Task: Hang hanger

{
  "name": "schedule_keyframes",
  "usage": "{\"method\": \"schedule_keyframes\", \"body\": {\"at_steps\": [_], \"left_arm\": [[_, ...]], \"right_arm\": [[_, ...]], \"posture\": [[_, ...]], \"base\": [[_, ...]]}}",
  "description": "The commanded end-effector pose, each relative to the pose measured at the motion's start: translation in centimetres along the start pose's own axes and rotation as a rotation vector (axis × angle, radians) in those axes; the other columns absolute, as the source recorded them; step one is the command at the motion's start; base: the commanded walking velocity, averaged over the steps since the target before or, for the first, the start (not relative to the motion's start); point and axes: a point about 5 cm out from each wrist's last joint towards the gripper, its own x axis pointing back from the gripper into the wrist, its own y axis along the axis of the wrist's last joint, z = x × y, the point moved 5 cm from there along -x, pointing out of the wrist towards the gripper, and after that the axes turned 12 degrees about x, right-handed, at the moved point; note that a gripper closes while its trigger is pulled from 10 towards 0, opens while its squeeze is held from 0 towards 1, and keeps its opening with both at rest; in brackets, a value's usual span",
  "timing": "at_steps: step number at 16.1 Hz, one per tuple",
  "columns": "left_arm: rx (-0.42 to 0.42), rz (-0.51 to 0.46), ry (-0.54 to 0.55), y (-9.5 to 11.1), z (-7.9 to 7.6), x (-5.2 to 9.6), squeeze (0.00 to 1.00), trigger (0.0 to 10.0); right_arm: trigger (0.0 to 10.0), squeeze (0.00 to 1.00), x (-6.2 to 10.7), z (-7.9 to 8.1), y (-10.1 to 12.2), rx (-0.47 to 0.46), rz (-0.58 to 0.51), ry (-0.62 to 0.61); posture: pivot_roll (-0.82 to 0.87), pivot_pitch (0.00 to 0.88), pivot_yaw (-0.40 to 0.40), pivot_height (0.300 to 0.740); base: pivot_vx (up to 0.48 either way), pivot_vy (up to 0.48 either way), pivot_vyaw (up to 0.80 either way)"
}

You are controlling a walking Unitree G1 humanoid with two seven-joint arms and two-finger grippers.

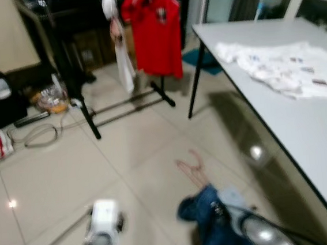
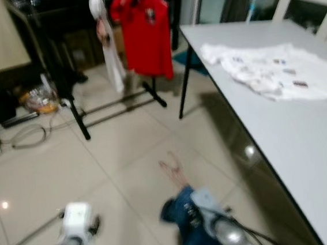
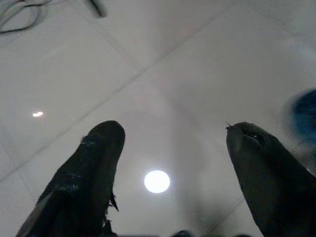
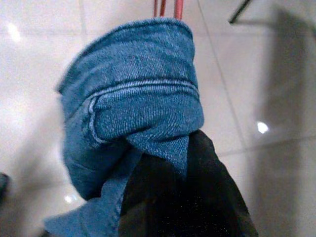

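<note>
right gripper (image 4: pixel 182 197) gripping jeans (image 4: pixel 133 113) (pink hanger (image 1: pixel 192 167) inside), left gripper (image 3: pixel 170 163) spread

Evenly lit indoors, from ceiling lamps mirrored as white glare spots on the glossy floor tiles (image 1: pixel 155 158). Soft motion blur over both eye views. Dark shadow under the table (image 1: pixel 303 126). Near black fingers (image 3: pixel 84 182) out of focus.

Left silver arm low, long black-fingered left gripper (image 3: pixel 170 168) spread wide apart. Right silver arm low, right gripper (image 4: pixel 182 197) clamped on blue denim garment (image 4: pixel 133 113).
</note>
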Motion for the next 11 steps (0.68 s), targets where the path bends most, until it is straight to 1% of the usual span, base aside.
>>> {"method": "schedule_keyframes", "body": {"at_steps": [1,2,4,7,9,11], "left_arm": [[-0.014,-0.004,0.027,0.3,1.3,0.0,0.0,10.0],[-0.019,-0.002,0.022,0.2,1.2,0.0,0.0,10.0],[-0.023,-0.001,0.019,0.2,1.3,0.0,0.0,10.0],[-0.045,0.007,0.012,0.2,1.5,0.0,0.0,10.0],[-0.062,0.014,0.008,0.3,1.6,-0.1,0.0,10.0],[-0.07,0.015,0.0,0.6,1.3,-0.3,0.0,10.0]], "right_arm": [[10.0,0.0,-0.3,-0.1,1.1,-0.006,-0.036,-0.011],[10.0,0.0,-0.1,-0.1,0.6,-0.013,-0.021,-0.018],[10.0,0.0,0.1,0.2,0.0,-0.026,-0.01,-0.019],[10.0,0.0,0.1,0.6,-0.1,-0.052,-0.009,-0.03],[10.0,0.0,0.1,0.6,-0.1,-0.06,-0.01,-0.038],[10.0,0.0,0.2,0.5,-0.3,-0.059,-0.008,-0.043]], "posture": [[0.06,0.073,-0.055,0.74],[0.05,0.074,-0.048,0.74],[0.04,0.074,-0.036,0.74],[0.01,0.07,-0.017,0.74],[-0.01,0.067,-0.013,0.74],[-0.02,0.065,-0.01,0.74]], "base": [[0.398,0.0,0.0],[0.398,0.0,0.0],[0.396,0.0,0.0],[0.396,0.0,0.0],[0.394,0.0,0.0],[0.396,0.0,0.0]]}}
